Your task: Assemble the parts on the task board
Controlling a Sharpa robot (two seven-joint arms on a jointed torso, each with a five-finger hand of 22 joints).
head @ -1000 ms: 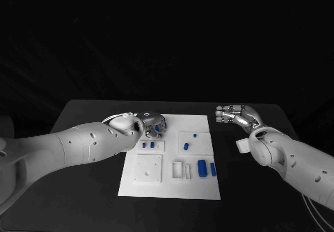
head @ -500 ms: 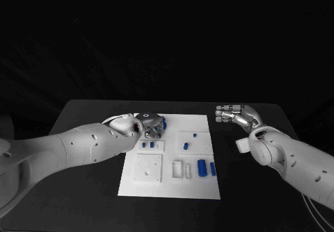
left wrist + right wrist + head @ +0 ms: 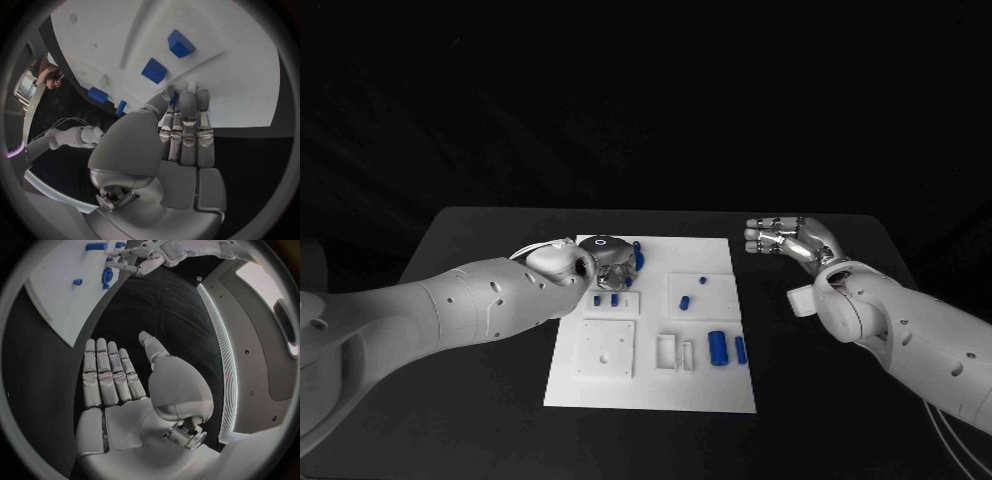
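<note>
The silver left hand (image 3: 615, 260) has its fingers together at a small blue part by the far-left corner of the flat white task board (image 3: 653, 385) on the black table (image 3: 488, 400) — the silver right hand (image 3: 788, 240) hovers off-board, fingers straight, holding nothing

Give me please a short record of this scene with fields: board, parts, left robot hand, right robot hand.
board: white task board flat on the black table
parts: blue pieces lying on the board
left robot hand: left robot hand over the board's far corner, fingers together at a blue part; a grip cannot be confirmed
right robot hand: right robot hand beside the board, over bare table, fingers straight, holding nothing
</note>
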